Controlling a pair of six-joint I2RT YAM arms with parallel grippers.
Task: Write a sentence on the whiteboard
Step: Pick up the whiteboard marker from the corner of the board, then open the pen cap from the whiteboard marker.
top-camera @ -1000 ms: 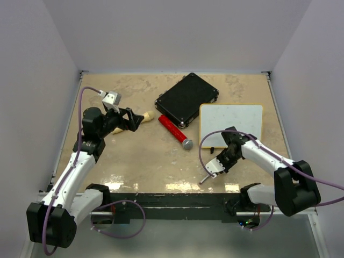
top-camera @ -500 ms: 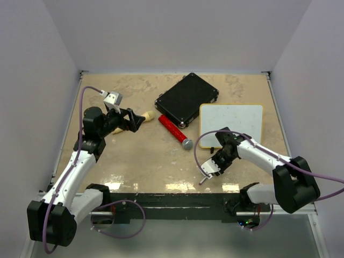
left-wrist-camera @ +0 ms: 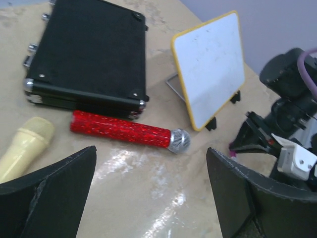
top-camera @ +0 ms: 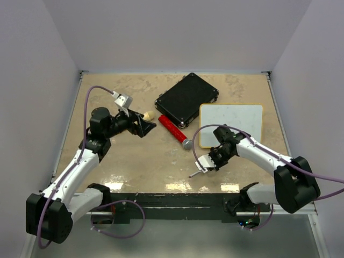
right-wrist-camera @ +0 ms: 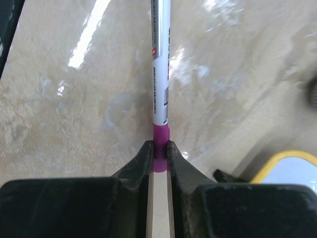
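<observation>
The whiteboard point(top-camera: 231, 124), white with a thin yellow rim and black clip feet, lies at the right of the table. It also shows in the left wrist view point(left-wrist-camera: 210, 67). Its surface shows no purple writing. My right gripper point(top-camera: 207, 163) is just off its near left corner, shut on the magenta end of a white marker point(right-wrist-camera: 160, 64) that points away to the near left over the table point(top-camera: 194, 172). My left gripper point(top-camera: 144, 127) is open and empty, raised over the left middle of the table, with its wide-apart fingers point(left-wrist-camera: 54, 183) facing the board.
A black rectangular case point(top-camera: 186, 98) lies behind the board's left side. A red microphone with a silver head point(top-camera: 175, 131) lies between the case and my right gripper. A cream microphone point(top-camera: 146, 115) lies beside my left gripper. The board's yellow corner shows in the right wrist view point(right-wrist-camera: 297, 166).
My left gripper has swung right toward the table's middle. My right gripper has moved left with the marker, away from the board's near edge.
</observation>
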